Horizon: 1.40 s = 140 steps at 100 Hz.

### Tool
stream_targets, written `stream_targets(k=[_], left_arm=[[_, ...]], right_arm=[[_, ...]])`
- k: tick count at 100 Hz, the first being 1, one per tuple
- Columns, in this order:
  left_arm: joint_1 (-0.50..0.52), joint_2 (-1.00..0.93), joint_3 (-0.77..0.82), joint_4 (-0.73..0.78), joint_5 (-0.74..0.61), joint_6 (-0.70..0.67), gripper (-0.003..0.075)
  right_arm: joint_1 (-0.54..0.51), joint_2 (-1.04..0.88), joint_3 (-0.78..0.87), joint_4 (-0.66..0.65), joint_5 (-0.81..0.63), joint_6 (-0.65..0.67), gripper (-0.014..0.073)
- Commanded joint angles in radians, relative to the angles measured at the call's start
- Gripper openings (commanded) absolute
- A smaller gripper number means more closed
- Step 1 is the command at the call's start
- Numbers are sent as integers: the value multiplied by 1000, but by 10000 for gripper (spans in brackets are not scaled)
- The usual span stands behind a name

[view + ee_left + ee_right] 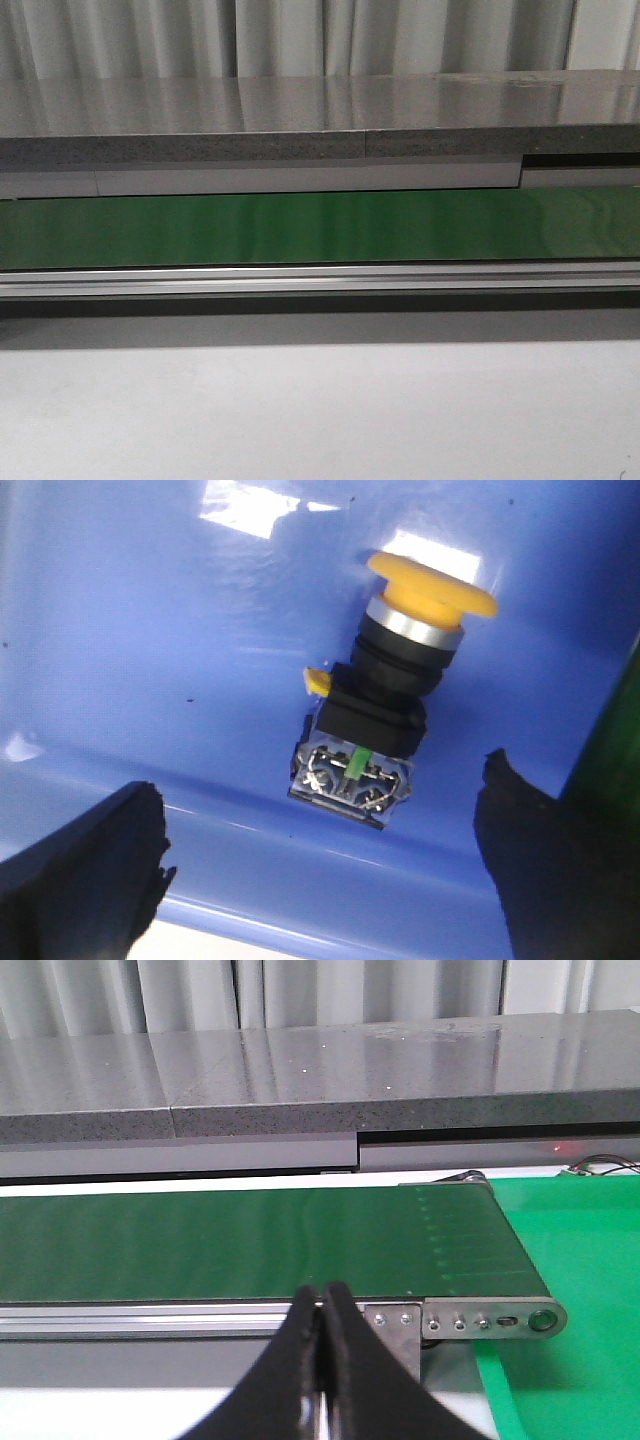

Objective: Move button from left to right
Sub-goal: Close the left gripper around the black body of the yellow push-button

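The button (385,695) shows only in the left wrist view. It has a yellow-orange mushroom cap, a black body and a clear base with a green part, and lies on its side in a blue tray (150,660). My left gripper (325,825) is open, its black fingers (85,865) wide apart on either side of the button's base and not touching it. My right gripper (323,1305) is shut and empty, in front of the green conveyor belt (250,1240). Neither gripper nor the button shows in the front view.
The green conveyor belt (320,225) runs across the front view with an aluminium rail (320,278) at its near edge and a grey counter (300,120) behind. In the right wrist view the belt's end roller (540,1318) borders a bright green surface (580,1260).
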Motion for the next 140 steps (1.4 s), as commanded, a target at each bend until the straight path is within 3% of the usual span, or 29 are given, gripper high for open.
stream_targets(k=[1,52,67,85,103,140], left_arm=[[1,-22,-33,-13,-10,3,608],[1,67,-46,-25,-44,5,585],[1,72,-46,-25,-62,5,455],[1,72,-46,-25,-64,5,188],[1,72,-46,-23,-64,5,-19],[1,71,-105,-14,29,5,-20]], right_arm=[[-2,14,-16,-12,-82,-10,-67],[-2,14,-16,-12,-82,-10,-67],[-2,14,-16,-12,-82,-10,-67],[-2,14,-16,-12,-82,-10,-67],[-2,14,-16,-12,-82,-10,-67],[-2,14,-16,-12,-82,-10,-67]])
